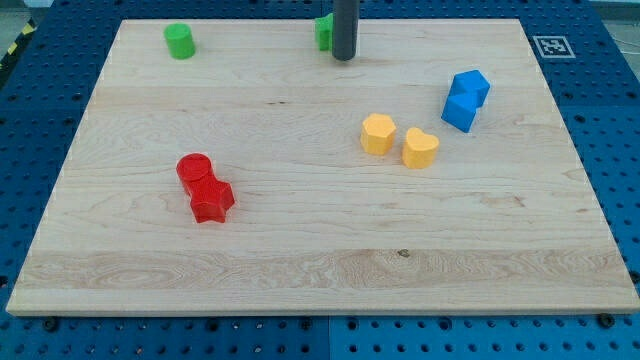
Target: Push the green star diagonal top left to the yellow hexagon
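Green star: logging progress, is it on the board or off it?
On. The green star sits near the board's top edge, partly hidden behind my tip.

Light wooden board [330,270] on a blue perforated base [620,130]

Board fills most of the view, pale grain, a small dark knot near the bottom centre; blue pegboard surface with rows of holes borders it at left, right and bottom; a black-and-white marker tag [550,45] sits at top right; yellow-black hazard tape [12,45] at top left; light even, soft shadows.
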